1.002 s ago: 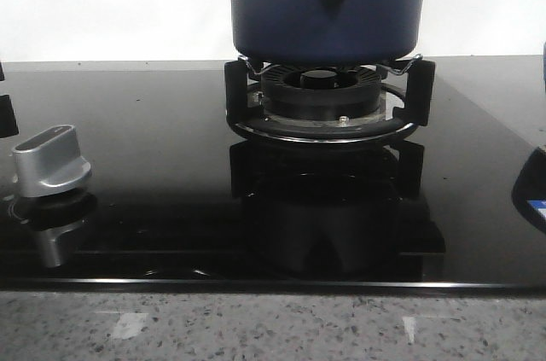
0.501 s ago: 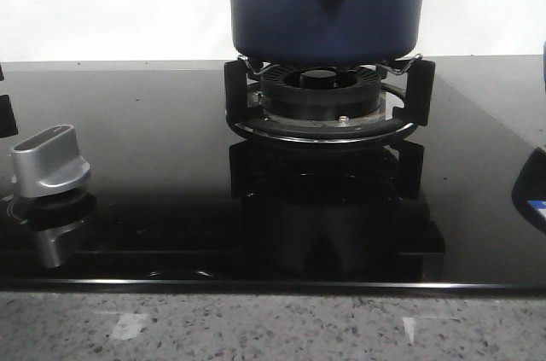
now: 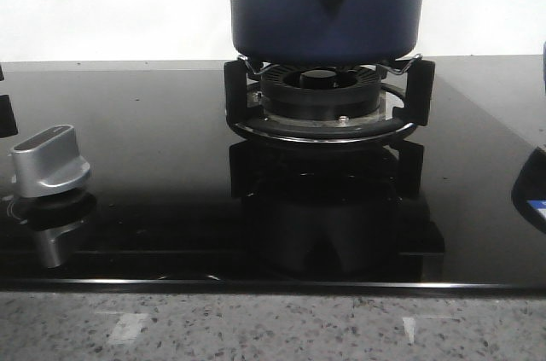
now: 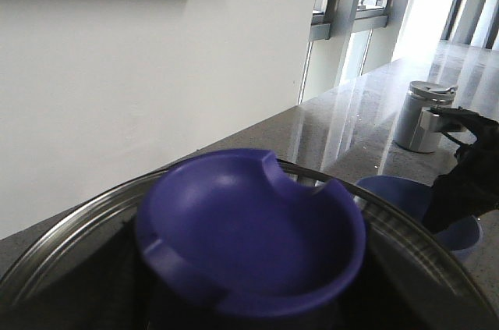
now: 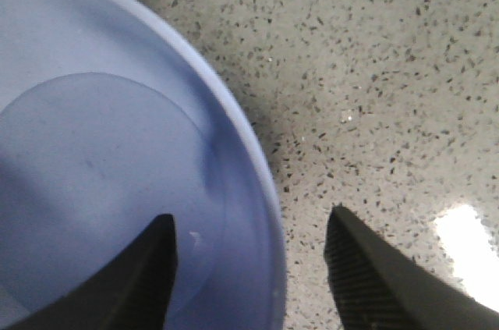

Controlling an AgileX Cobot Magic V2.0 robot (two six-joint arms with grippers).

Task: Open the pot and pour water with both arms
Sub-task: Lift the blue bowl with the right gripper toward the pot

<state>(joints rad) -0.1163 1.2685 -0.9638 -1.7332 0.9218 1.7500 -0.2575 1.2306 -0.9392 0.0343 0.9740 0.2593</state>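
Nothing has shifted in the front view: the pot (image 3: 327, 4) sits as before on the burner grate (image 3: 324, 101). Right gripper (image 5: 249, 267) jaws stand wide astride the lighter blue bowl's rim (image 5: 249, 158); the left jaws' state I cannot tell. Probably heavy and rigid, the pot's lid (image 4: 249, 240) is best lifted by its knob.

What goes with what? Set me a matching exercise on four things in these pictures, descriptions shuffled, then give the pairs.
Things:
1. pot
2. stove knob
3. bowl
4. canister

Descriptions:
A. pale blue, its rim between the open fingers of the right end effector
B. silver, on the black glass at the left
C. dark navy, on the supports of the burner
D. metal, far off on the grey counter toward the windows

Pairs: 1-C; 2-B; 3-A; 4-D
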